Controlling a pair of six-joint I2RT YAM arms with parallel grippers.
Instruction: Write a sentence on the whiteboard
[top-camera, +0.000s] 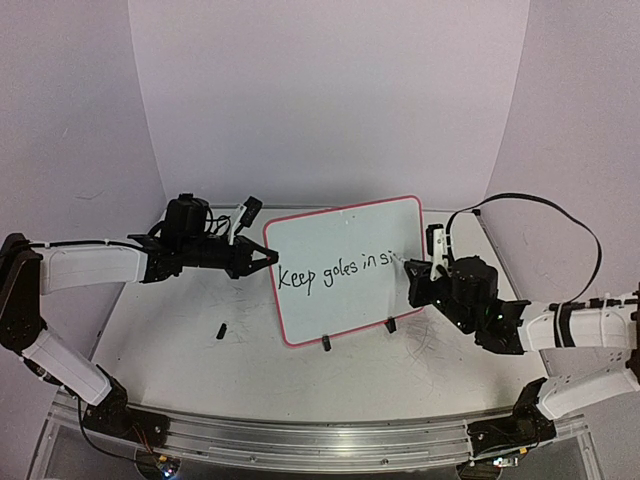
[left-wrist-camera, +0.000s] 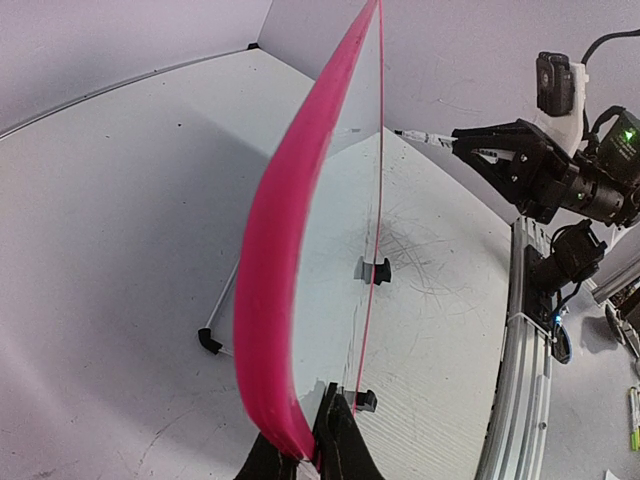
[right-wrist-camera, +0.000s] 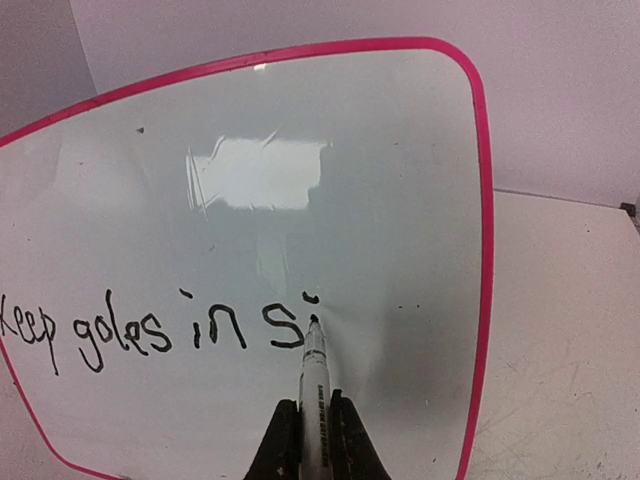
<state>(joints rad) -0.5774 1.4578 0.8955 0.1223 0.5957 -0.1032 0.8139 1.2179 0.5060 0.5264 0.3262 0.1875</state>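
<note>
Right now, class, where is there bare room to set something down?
Free: tabletop between the whiteboard's feet and the near rail, and left of the small black piece. Crowded: its left edge, in the left jaws, and its right side, where the right jaws hold the marker.

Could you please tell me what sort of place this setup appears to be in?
Probably a robotics lab test booth: plain white backdrop panels enclose a scratched tabletop, with the left arm and right arm bolted to a metal rail.
</note>
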